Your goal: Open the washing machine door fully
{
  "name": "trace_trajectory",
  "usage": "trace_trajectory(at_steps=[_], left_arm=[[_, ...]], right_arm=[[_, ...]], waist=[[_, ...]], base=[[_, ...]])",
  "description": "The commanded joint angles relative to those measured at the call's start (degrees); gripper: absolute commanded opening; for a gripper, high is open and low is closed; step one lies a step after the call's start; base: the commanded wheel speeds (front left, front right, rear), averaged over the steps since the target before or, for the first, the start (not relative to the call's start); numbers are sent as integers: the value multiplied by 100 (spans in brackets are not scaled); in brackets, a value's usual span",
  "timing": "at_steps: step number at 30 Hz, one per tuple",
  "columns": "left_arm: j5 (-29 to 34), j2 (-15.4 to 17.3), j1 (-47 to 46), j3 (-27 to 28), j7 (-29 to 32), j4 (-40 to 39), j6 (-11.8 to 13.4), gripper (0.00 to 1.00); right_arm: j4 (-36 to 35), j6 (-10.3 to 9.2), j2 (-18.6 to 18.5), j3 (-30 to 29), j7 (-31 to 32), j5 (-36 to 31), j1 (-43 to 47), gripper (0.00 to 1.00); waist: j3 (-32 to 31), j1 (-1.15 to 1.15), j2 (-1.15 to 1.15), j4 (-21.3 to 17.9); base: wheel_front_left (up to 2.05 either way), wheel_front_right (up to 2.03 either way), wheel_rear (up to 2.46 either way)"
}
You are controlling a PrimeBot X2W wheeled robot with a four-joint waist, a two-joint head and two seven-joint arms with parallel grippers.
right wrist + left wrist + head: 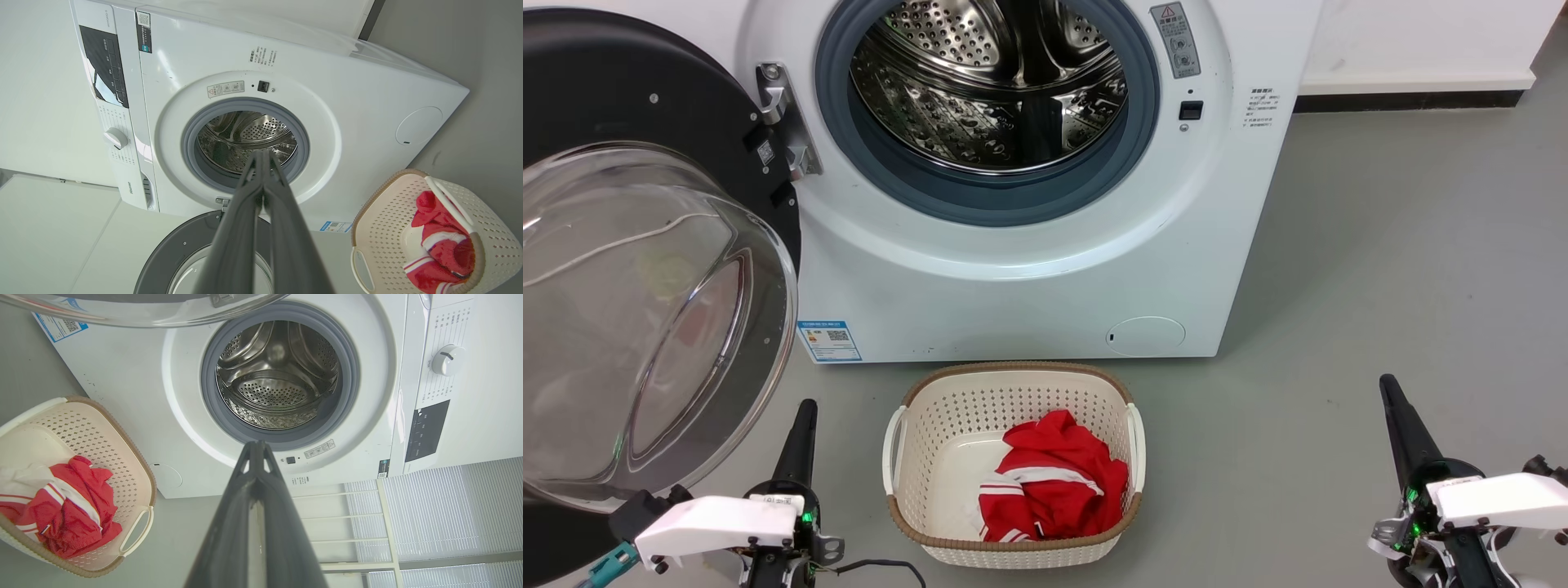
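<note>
— What's nearest?
— My left gripper [806, 408] and right gripper [1388, 385], both low, fingers pressed together, holding nothing. Between them, a laundry basket [1013, 374] with a red garment [1054, 482] sits on the floor before the washing machine [1013, 286].
— The door?
— The washing machine door [645, 98] stands open on my left, beside the left gripper; the drum [988, 82] is uncovered.
</note>
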Motion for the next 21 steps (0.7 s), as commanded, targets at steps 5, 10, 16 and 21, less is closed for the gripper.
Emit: trace_trajectory(at_steps=[5, 10, 16, 21], left_arm=[[-289, 12, -136, 25, 76, 22, -46, 0], [-573, 12, -165, 37, 143, 57, -57, 0], [-849, 12, -198, 50, 215, 92, -73, 0], [-1017, 12, -211, 57, 258, 117, -82, 0]], right_arm=[[25, 0, -9, -35, 66, 281, -124, 0], [64, 0, 0, -70, 123, 537, -139, 0], [103, 0, 8, -102, 185, 794, -179, 0], [129, 0, 14, -123, 220, 939, -196, 0]], waist=[[-7, 0, 0, -1], [-17, 0, 0, -2], [-26, 0, 0, -3], [-32, 0, 0, -4]], base=[[0, 0, 0], [0, 0, 0], [0, 0, 0], [0, 0, 0]])
